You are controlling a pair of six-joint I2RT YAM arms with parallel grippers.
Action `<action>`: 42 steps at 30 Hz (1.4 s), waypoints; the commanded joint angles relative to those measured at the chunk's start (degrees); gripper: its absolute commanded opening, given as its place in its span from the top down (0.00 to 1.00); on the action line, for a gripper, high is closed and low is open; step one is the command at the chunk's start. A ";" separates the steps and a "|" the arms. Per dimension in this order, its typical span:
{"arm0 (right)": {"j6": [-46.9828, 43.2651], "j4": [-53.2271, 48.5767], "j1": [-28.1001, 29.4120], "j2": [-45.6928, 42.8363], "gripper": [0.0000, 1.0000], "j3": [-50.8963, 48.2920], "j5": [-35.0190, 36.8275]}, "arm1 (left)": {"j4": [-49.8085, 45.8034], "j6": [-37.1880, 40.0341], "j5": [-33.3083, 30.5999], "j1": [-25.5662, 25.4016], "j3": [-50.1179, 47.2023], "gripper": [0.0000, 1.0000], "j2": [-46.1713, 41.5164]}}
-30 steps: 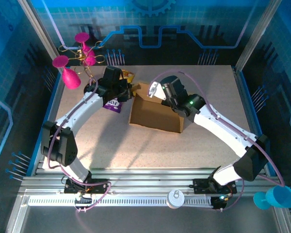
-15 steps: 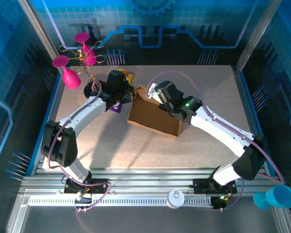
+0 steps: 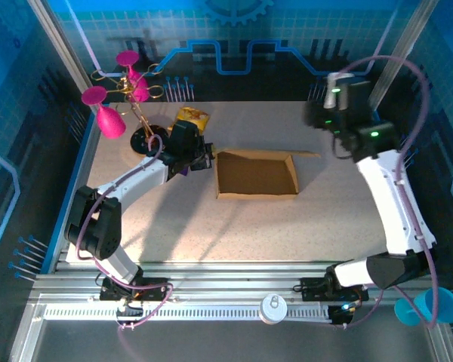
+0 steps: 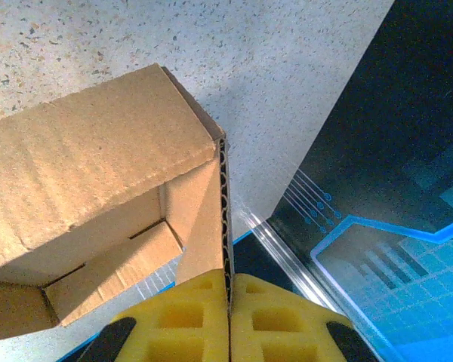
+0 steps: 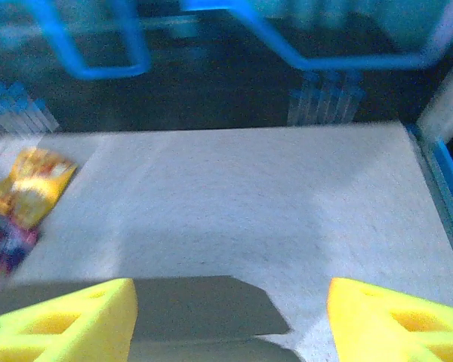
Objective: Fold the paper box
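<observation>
Between the pressed-together yellow pads of the left gripper stood one upright wall of the paper box. Its corrugated edge was clamped in the seam where the pads met. Just beyond that grip the box opened out as a shallow brown tray, walls raised and hollow side up, held above the speckled tabletop. Seen from above, the box lay directly to the right of the left gripper, held by its left wall. A thin flap ran out from its far right corner.

A purple packet, blurred and partly hidden, lay close by the left gripper on the side away from the box. A yellow packet lay farther off beyond that gripper, apart from the box.

The right gripper hung raised over the far right part of the tabletop, well apart from the box. Its pads were spread wide with nothing between them, and the yellow packet lay ahead of it and to its left. Pink goblets stood at the far left edge, beyond the left gripper.
</observation>
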 commanded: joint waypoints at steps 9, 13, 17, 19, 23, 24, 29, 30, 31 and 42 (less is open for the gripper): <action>25.33 -2.85 -21.57 12.17 0.46 -11.97 -36.53 | 3.25 -8.67 5.47 0.40 -0.60 1.00 1.42; 24.81 -1.01 -21.05 17.53 0.51 -12.32 -40.86 | 2.85 -7.65 6.36 0.58 -0.36 1.00 1.81; 23.94 -1.31 -18.93 20.77 0.47 -12.11 -43.64 | 2.90 -7.44 6.15 0.68 -0.42 1.00 1.98; 24.18 -1.08 -18.72 20.78 0.46 -13.51 -44.21 | 3.08 -7.47 6.17 0.71 -0.34 1.00 2.22; 24.23 -0.51 -19.20 19.50 0.46 -16.42 -44.94 | 3.08 -7.33 6.17 0.76 -0.34 1.00 2.35; 24.26 -0.41 -19.42 19.20 0.46 -17.11 -45.45 | 3.24 -7.30 6.17 0.75 -0.33 1.00 2.44; 24.52 -0.17 -19.73 18.10 0.45 -20.03 -48.48 | 3.74 -7.38 6.17 0.75 -0.42 1.00 2.84; 25.11 0.51 -19.78 17.60 0.45 -20.95 -48.97 | 3.73 -7.36 6.17 0.75 -0.42 1.00 2.88; 25.85 1.25 -19.84 17.06 0.44 -21.94 -49.56 | 3.71 -7.36 6.19 0.77 -0.34 1.00 2.89; 32.38 7.85 -19.21 14.44 0.46 -28.70 -55.59 | 3.95 -7.06 6.50 0.81 -0.25 1.00 3.24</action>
